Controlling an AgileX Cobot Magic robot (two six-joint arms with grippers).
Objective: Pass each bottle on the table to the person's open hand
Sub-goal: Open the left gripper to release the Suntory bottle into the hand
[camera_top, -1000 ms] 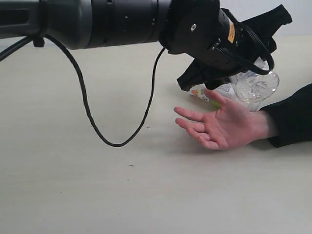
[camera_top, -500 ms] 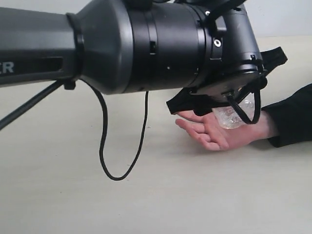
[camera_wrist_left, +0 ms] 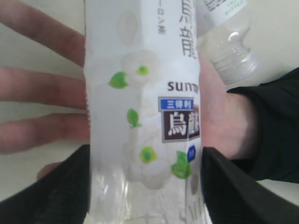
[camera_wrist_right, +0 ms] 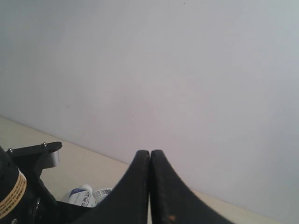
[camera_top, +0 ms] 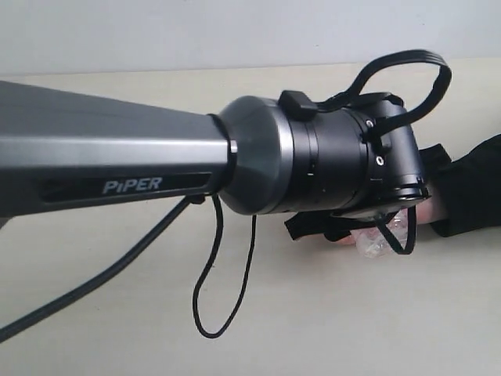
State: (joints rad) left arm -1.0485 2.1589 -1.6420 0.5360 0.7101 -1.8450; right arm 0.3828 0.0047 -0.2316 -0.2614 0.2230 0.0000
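Observation:
My left gripper [camera_wrist_left: 145, 161] is shut on a clear bottle [camera_wrist_left: 142, 102] with a white label printed with green leaves, one black finger on each side of it. The bottle lies across the palm of the person's open hand [camera_wrist_left: 42, 88]; I cannot tell whether they touch. In the exterior view the left arm [camera_top: 313, 164] hides most of the hand, and only the bottle's clear base [camera_top: 376, 241] and a strip of skin [camera_top: 427, 210] show. A second bottle [camera_wrist_left: 229, 46] lies on the table [camera_top: 117, 313] beyond the hand. My right gripper [camera_wrist_right: 150, 155] is shut and empty, raised towards the wall.
A black sleeve [camera_top: 470, 188] covers the person's wrist at the right edge. A black cable [camera_top: 211, 298] loops down from the left arm to the table. The right wrist view shows a white-capped bottle with a blue label [camera_wrist_right: 83, 196] beside the left arm's wrist [camera_wrist_right: 23, 186].
The left arm has swung down and forward with the bottle, from above the hand onto the palm. It now hides most of the hand in the exterior view.

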